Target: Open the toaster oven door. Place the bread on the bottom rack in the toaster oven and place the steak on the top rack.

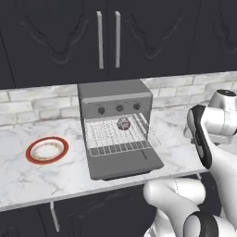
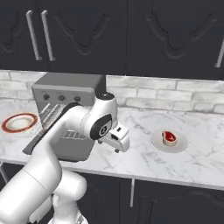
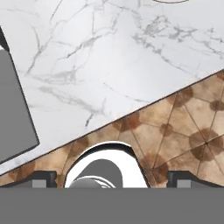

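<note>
The toaster oven stands on the counter with its door folded down flat toward me. The bread, a small brownish-grey lump, sits on a wire rack inside; I cannot tell which level. The steak, red with white edging, lies on a grey plate to the right of the oven. My gripper hovers open and empty over the counter's front edge, between oven and steak. In the hand view its fingertips stand wide apart, with a corner of the door at the left.
A red-rimmed plate lies left of the oven. Dark cabinets hang above a pale brick backsplash. In the hand view the marble counter ends at an edge, with brown tiled floor below it.
</note>
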